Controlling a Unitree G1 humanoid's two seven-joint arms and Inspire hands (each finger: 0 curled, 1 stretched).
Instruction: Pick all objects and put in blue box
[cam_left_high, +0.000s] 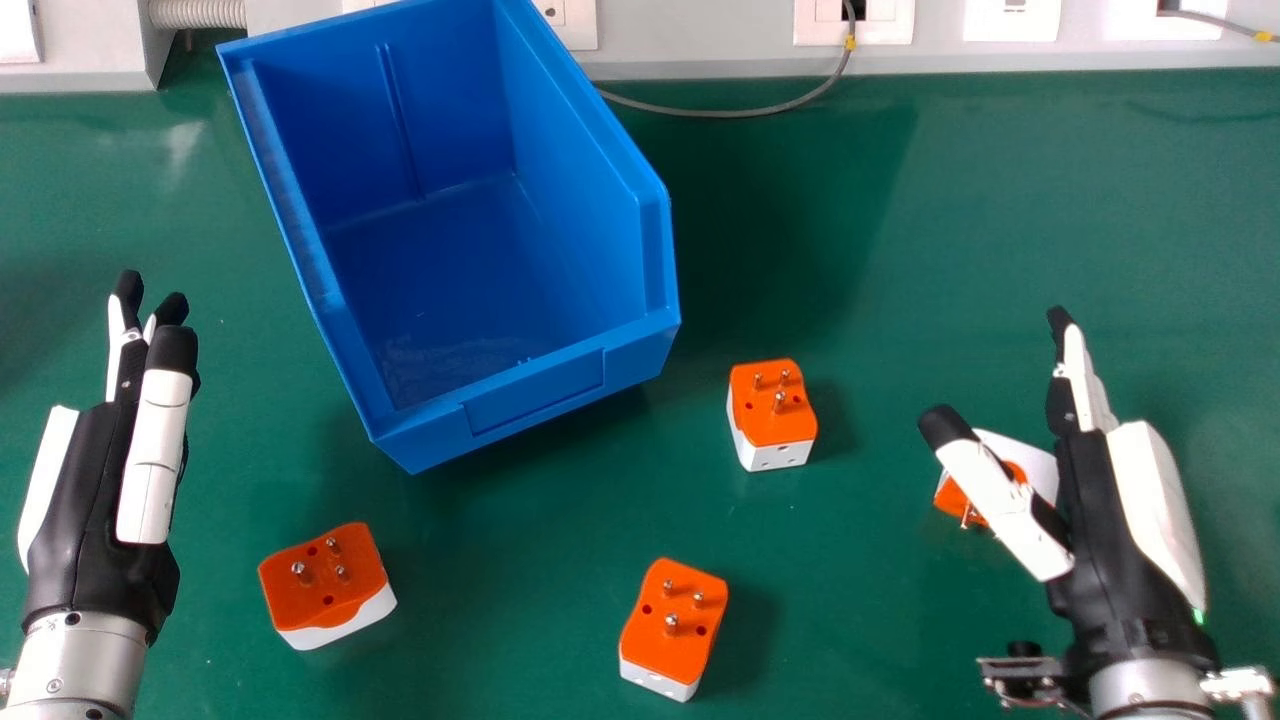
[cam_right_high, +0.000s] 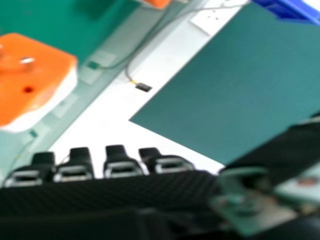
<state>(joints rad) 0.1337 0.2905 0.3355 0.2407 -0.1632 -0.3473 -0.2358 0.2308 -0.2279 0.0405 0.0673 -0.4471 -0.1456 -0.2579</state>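
Right, my right hand (cam_left_high: 1105, 530) is relaxed and grasps nothing, fingers straight forward, thumb slanting left across my view of one orange-and-white plug (cam_left_high: 1032, 463). My left hand (cam_left_high: 90, 520) is equally loose, fingers pointing forward. Farther forward, between them, sits the blue box (cam_left_high: 535, 395). On the green table (cam_left_high: 820, 620), a second plug (cam_left_high: 325, 580) lies near my left hand, a third (cam_left_high: 672, 625) nearer me, a fourth (cam_left_high: 773, 410) near the box.

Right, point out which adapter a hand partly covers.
The rightmost adapter in the head view, behind the right hand; the other three lie uncovered.
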